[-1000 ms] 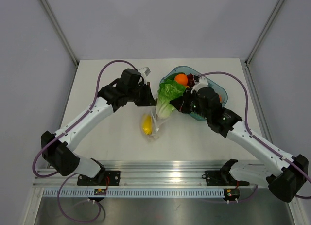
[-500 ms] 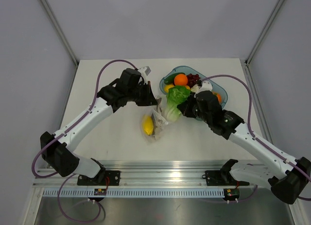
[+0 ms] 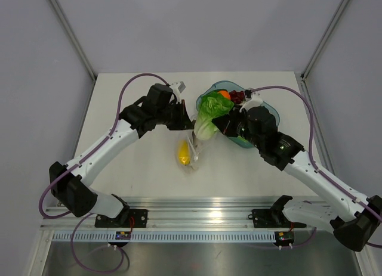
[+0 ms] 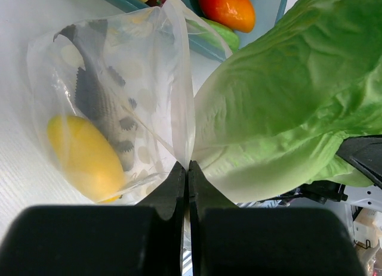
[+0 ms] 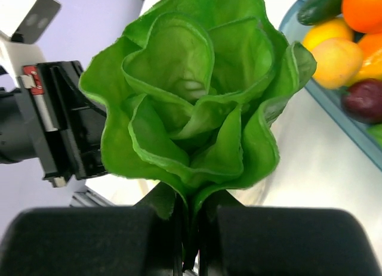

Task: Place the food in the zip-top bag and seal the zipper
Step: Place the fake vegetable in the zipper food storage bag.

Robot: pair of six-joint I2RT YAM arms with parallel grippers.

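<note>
Both closed: left gripper point(image 4: 188, 170) pinches zip-top bag point(image 4: 122, 67) rim; right gripper point(image 5: 190, 207) clamps lettuce point(image 5: 185, 103), beside bag mouth.

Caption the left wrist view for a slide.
Left gripper pinches the bag at its edge; lemon inside, lettuce alongside.

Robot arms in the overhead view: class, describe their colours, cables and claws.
Both arms, left arm and right arm, have white links with black joints and bases. A purple cable loops along each. The left claw and right claw have flat black fingers.
</note>
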